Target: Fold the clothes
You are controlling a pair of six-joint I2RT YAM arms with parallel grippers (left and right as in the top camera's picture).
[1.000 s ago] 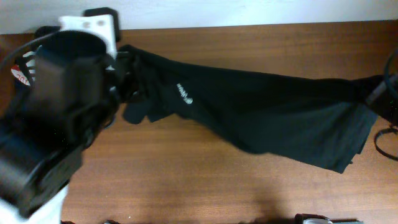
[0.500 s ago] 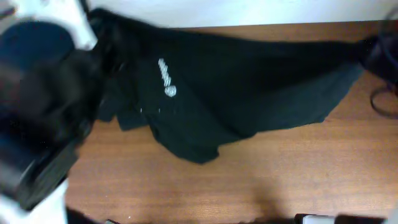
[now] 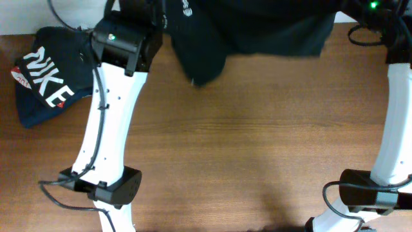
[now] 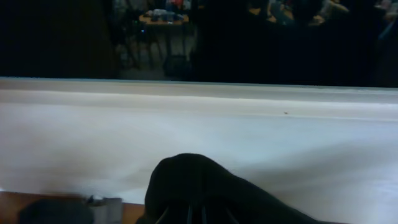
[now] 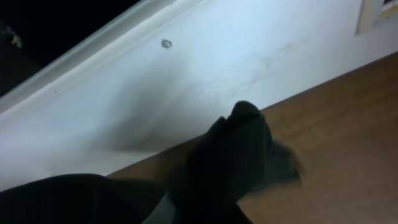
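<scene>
The clothes, a black T-shirt with small white print near the collar, hang stretched along the table's far edge between my two arms. One loose corner droops lowest at centre-left. In the left wrist view black fabric bunches over my left gripper, which is shut on it, and the fingers are mostly hidden. Seen from the right wrist, a wad of the same cloth covers my right gripper, shut on it. Both grippers sit at the overhead view's top edge, largely out of frame.
A dark garment with white NIKE lettering lies at the far left of the wooden table. My white left arm crosses the left side and the right arm runs up the right edge. A white wall stands behind.
The shirt, already held up above the table, has been carried toward the far edge. The left arm, earlier close under the camera, now reaches far back, uncovering the NIKE garment.
</scene>
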